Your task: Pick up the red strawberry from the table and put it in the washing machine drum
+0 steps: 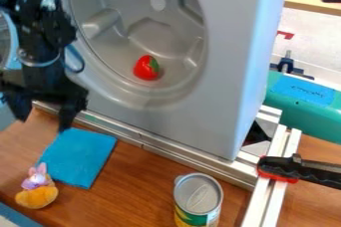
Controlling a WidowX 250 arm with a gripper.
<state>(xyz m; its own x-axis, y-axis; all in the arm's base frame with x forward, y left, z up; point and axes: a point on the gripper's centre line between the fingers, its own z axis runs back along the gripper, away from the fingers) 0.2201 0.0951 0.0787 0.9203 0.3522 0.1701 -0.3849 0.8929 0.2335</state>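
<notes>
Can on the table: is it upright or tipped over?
Upright: the can stands on the wooden table, its round lid facing up.

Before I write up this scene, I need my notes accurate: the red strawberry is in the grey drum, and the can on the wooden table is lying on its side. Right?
Not quite: the camera view shows the can standing upright on the wooden table. The red strawberry is in the grey drum.

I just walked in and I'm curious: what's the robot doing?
The robot's open black hand holds nothing and hangs near a blue cloth. An orange plush toy with pink bunny ears is close by, and a metal can stands on the wooden table. A red toy fruit sits inside the round grey drum.
</notes>
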